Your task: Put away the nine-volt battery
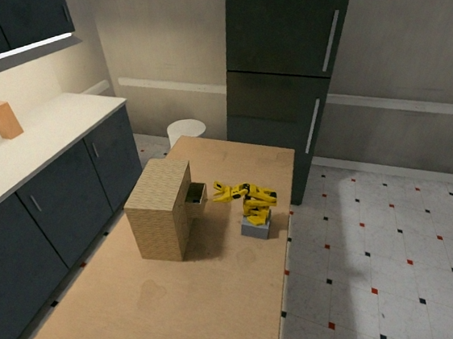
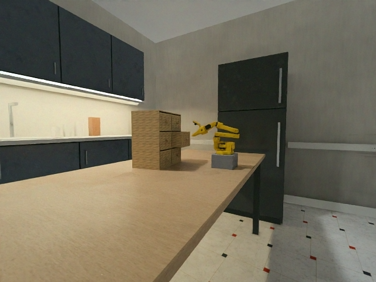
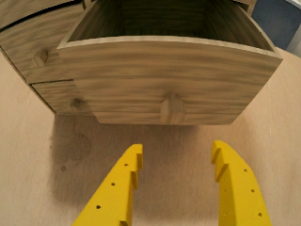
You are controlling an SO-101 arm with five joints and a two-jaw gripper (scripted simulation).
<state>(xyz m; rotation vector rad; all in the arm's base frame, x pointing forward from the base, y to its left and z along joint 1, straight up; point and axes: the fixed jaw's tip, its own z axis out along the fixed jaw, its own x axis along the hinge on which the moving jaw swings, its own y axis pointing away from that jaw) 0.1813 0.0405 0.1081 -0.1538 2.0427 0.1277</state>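
The yellow two-fingered end effector [image 3: 175,169] stands partly open with nothing between its fingers, only bare wood-toned surface [image 3: 25,169] showing in the gap. In the wrist view its tips sit at the lower centre of the frame, pointed at the small peg knob [image 3: 171,108] on the front of a pulled-out pale wooden drawer [image 3: 169,82], just short of it and not touching.

The drawer fills the middle and top of that view; its dark interior is seen at a shallow angle, so its contents cannot be made out.

In the exterior view the drawer [image 2: 182,138] juts from the middle row of a light wooden chest of six small drawers [image 2: 145,138] at centre frame. The yellow arm [image 2: 222,133] reaches toward it from a grey block base [image 2: 232,162] to the right.

The nine-volt battery lies inside the pulled-out drawer.
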